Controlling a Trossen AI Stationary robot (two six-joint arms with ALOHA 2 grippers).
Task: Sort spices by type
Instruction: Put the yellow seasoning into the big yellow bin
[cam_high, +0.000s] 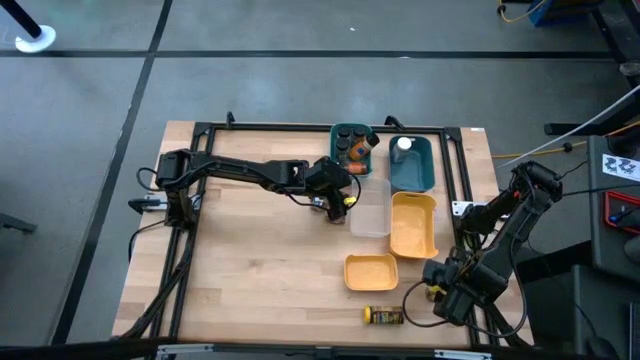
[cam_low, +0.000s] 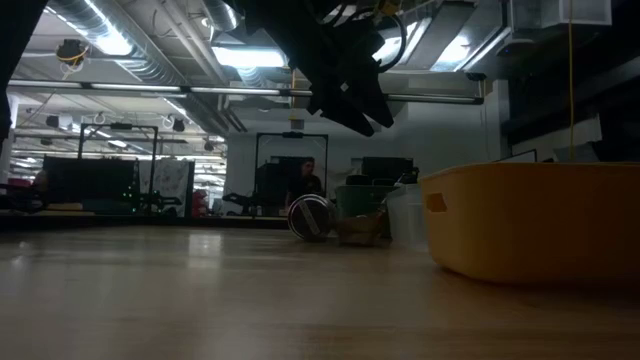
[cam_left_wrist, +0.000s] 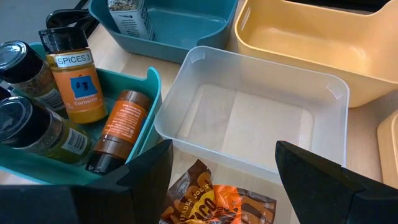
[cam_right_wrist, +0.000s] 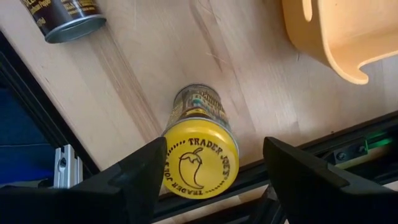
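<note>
My left gripper (cam_high: 338, 200) (cam_left_wrist: 222, 152) hangs open above the table, between the teal bin (cam_left_wrist: 152, 93) and the clear bin (cam_left_wrist: 249, 118). An orange-brown packet (cam_left_wrist: 217, 202) lies below and between its fingers; I see no touch. Several spice jars (cam_left_wrist: 73, 81) sit in the teal bin, one orange-brown jar (cam_left_wrist: 121, 127) on its side. My right gripper (cam_high: 440, 290) (cam_right_wrist: 214, 149) points down, open, one finger on either side of an upright yellow-lidded jar (cam_right_wrist: 200, 163) that stands on the table by the right rail. Another jar (cam_high: 383, 316) lies on its side near the front edge.
A blue bin (cam_high: 410, 165) at the back holds a white-lidded jar (cam_high: 402, 146). One yellow bin stands right of the clear bin, a smaller one in front of it. A black frame rail (cam_right_wrist: 348, 146) runs close beside the yellow-lidded jar. Bare wood lies at the left and front of the table.
</note>
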